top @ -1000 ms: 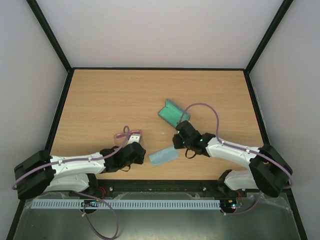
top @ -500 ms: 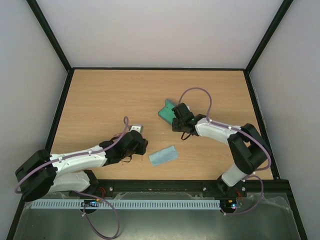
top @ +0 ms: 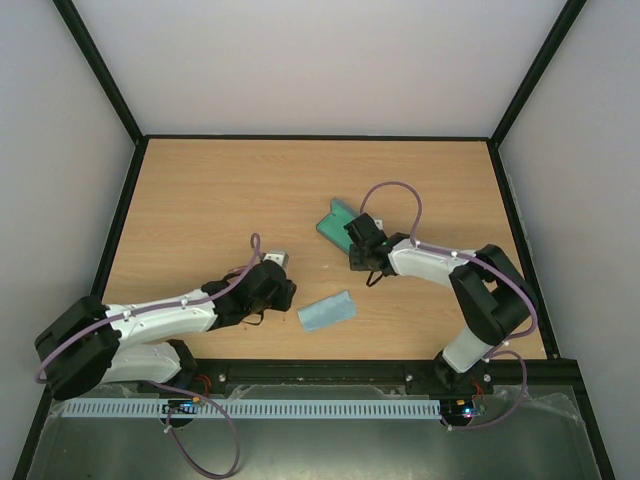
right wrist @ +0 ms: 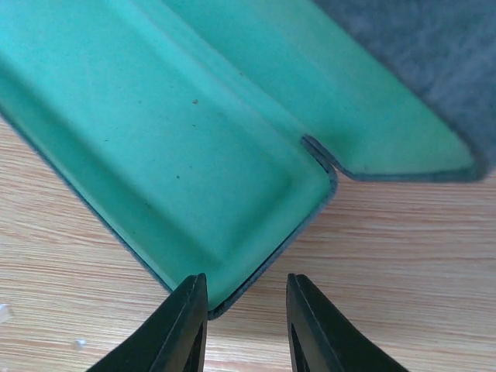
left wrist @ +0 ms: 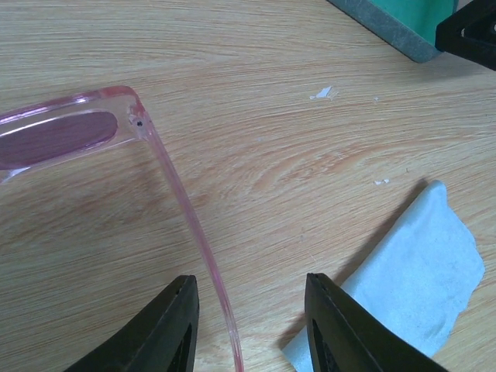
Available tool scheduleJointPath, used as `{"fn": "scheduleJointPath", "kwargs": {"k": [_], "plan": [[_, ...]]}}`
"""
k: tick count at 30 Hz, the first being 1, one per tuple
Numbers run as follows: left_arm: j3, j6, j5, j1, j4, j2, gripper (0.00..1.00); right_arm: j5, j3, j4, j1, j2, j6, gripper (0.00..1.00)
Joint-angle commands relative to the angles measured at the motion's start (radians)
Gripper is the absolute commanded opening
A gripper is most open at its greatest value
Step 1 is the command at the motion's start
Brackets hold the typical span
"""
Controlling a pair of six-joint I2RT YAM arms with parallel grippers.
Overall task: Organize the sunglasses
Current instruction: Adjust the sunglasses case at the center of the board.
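Left tool [left wrist: 249, 285] stands open astride one arm of the sunglasses [left wrist: 93, 136]. Right tool [right wrist: 246, 280], open, straddles a corner of the case [right wrist: 194, 155]. Cloth [left wrist: 415, 271] lies right of the sunglasses.

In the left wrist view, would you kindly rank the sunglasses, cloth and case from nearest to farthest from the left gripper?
1. The sunglasses: one arm runs between the fingers of the left gripper.
2. The cloth: just right of those fingers.
3. The case: far upper right corner.
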Motion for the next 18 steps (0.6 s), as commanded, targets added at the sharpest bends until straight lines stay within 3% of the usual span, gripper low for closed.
{"fn": "scheduleJointPath", "kwargs": {"k": [1,8,18], "plan": [[0.005,0.008,0.014,0.005,0.017,0.01,0.41,0.08,-0.031,-0.055,-0.007,-0.021,-0.015,0.3],[0.009,0.004,0.028,0.005,0.025,0.021,0.4,0.08,-0.047,-0.041,-0.027,-0.034,-0.022,0.29],[0.018,0.013,0.034,0.005,0.027,0.034,0.4,0.033,-0.07,-0.036,-0.149,-0.076,-0.058,0.32]]}}
